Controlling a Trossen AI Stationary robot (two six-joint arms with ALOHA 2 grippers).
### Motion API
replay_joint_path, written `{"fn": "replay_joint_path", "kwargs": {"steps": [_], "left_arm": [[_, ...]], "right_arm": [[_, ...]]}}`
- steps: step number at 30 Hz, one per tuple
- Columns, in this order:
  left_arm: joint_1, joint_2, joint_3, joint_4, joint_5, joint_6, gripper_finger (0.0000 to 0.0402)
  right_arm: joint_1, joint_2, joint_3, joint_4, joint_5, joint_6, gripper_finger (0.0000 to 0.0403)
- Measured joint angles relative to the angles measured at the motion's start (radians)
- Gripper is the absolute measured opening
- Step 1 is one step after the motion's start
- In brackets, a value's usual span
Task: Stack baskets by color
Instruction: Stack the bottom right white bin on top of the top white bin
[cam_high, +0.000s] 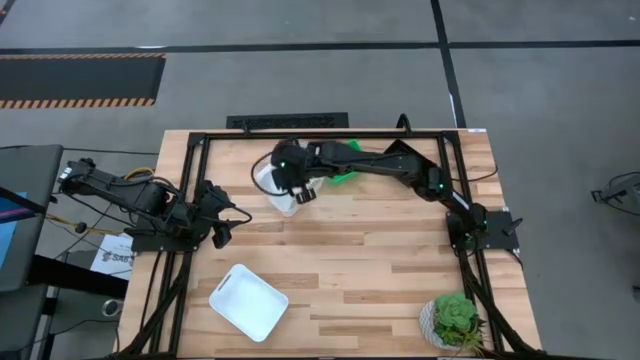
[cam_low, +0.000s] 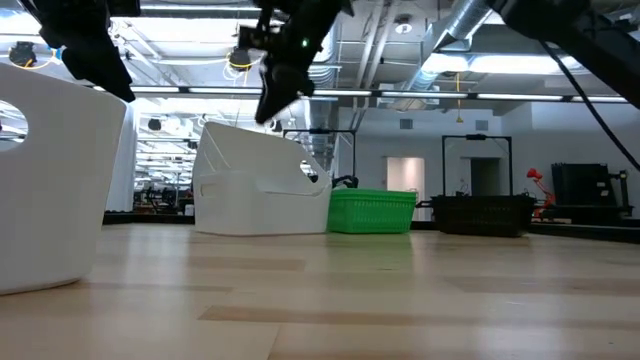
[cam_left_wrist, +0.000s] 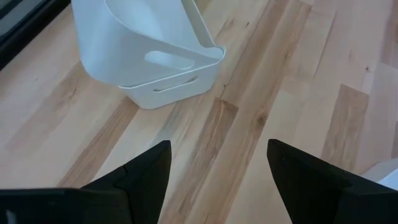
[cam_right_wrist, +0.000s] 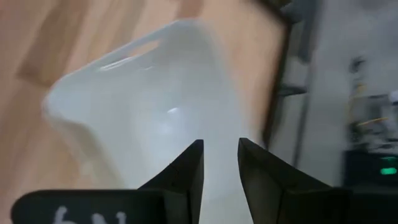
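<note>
Two white rounded-corner plastic baskets (cam_high: 277, 190) sit at the far middle of the light wooden plank table (cam_high: 380, 270), one tilted crookedly inside the other, upper one not seated flat; we see the lean clearly in the low view (cam_low: 262, 180) and the left wrist view (cam_left_wrist: 149, 56). Right gripper (cam_high: 300, 192) hangs right over this pair, its fingers (cam_right_wrist: 186, 171) narrowly parted, with only a slim gap and nothing visible between them; whether they pinch a basket wall we cannot tell, the basket interior fills the right wrist view (cam_right_wrist: 143, 106). A third white plastic basket (cam_high: 248, 301) lies alone near the front left, well apart from the pair. One bright green slotted plastic basket (cam_low: 371, 211) sits just right of the white pair, mostly hidden under the right arm from above, and a black slotted basket (cam_low: 481, 214) shows farther right in the low view. Left gripper (cam_high: 222, 228) waits at the left side, fingers (cam_left_wrist: 140, 171) spread wide, holding nothing. We judge the step in hand is nesting the second white basket; the white stack is incomplete. Next move likely calls for levelling the tilted basket so it drops squarely in, then fetching the lone white one. Small green potted plant in a white pot (cam_high: 455, 318) stays out of it, near right corner.
</note>
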Motion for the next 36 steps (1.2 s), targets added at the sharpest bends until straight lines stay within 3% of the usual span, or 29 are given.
{"fn": "replay_joint_path", "kwargs": {"steps": [5,15,23,31,36], "left_arm": [[0.0,0.0,0.0,0.0,-0.001,0.0,0.0254],[0.0,0.001,0.0,-0.001,-0.01,0.0,0.0254],[0.0,0.0,0.0,-0.003,-0.009,-0.001,0.0254],[0.0,0.0,0.0,-0.005,-0.009,-0.001,0.0254],[0.0,0.0,0.0,-0.01,-0.009,-0.005,0.0254]], "right_arm": [[-0.013,-0.018,0.001,0.105,0.022,-0.087,0.012],[-0.061,0.068,-0.024,0.214,0.023,-0.136,0.012],[-0.076,0.078,-0.029,0.19,0.07,-0.137,0.012],[-0.035,-0.025,-0.001,0.117,0.083,-0.044,0.012],[-0.001,-0.071,-0.001,-0.05,-0.049,0.111,0.012]]}}
